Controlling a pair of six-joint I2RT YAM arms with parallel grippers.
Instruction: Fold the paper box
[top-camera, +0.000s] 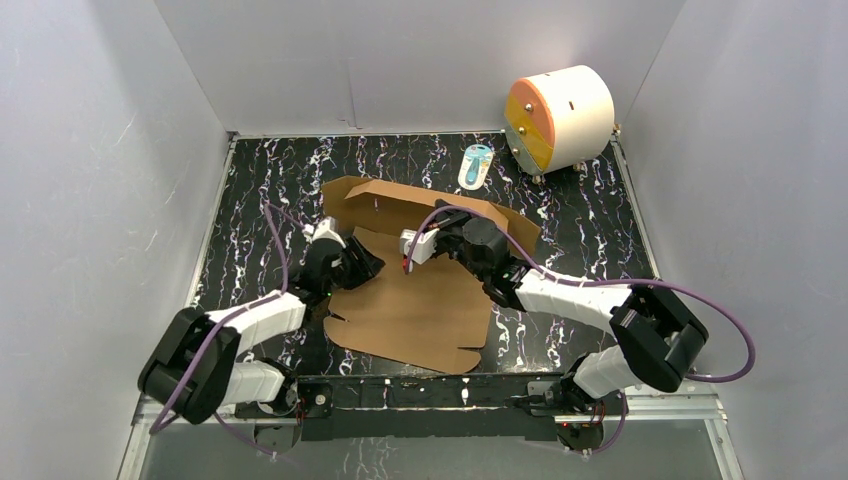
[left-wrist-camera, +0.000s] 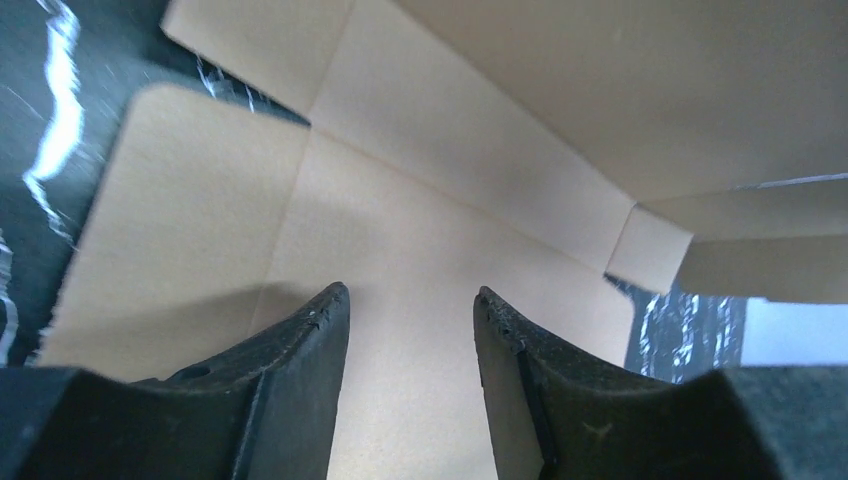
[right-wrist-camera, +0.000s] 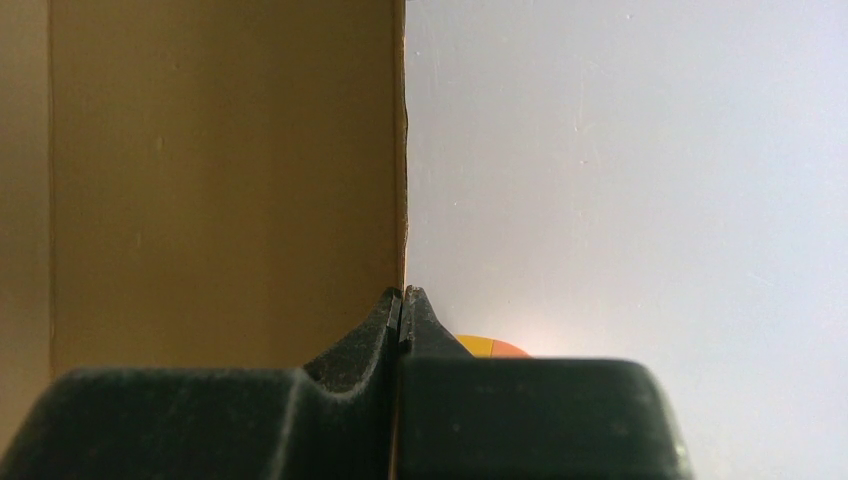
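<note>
We find the matte brown paper box (top-camera: 410, 310), a creased die-cut sheet, on the black marbled table (top-camera: 600, 230). The right gripper (right-wrist-camera: 402, 296) pinches its thin upright edge. The left gripper (left-wrist-camera: 410, 300) gapes over a flat panel.

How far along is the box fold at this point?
Early. Done: the far panel of the paper box stands up off the table. In hand: the right gripper is shut on a raised cardboard edge; the left gripper hovers open over the flat base. Left: the near panel lies flat, so the box is not closed.
</note>
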